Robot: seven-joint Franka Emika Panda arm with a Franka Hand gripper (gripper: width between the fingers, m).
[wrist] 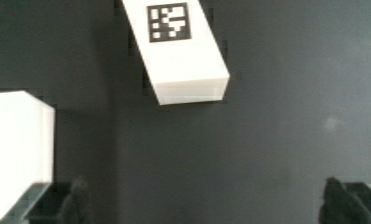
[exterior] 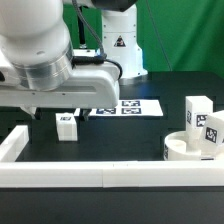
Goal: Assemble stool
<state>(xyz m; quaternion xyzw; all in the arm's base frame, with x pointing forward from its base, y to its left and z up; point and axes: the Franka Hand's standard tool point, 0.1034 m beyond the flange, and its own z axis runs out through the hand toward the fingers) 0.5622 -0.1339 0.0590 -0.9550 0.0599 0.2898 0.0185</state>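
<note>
A short white leg (exterior: 66, 124) with a black-and-white tag lies on the black table under my arm. In the wrist view the same leg (wrist: 178, 55) lies ahead of my gripper (wrist: 198, 203), apart from it. The dark fingertips (wrist: 40, 205) show far apart with only bare table between them, so the gripper is open and empty. At the exterior view's right the round white seat (exterior: 180, 150) sits by the rail. One tagged leg (exterior: 210, 133) stands on or in it, and another leg (exterior: 197, 107) leans just in front.
White border rails run along the front (exterior: 100, 176) and the exterior view's left (exterior: 14, 145); a white block (wrist: 18, 135) at the edge of the wrist view may be one of them. The marker board (exterior: 125, 106) lies flat behind the leg.
</note>
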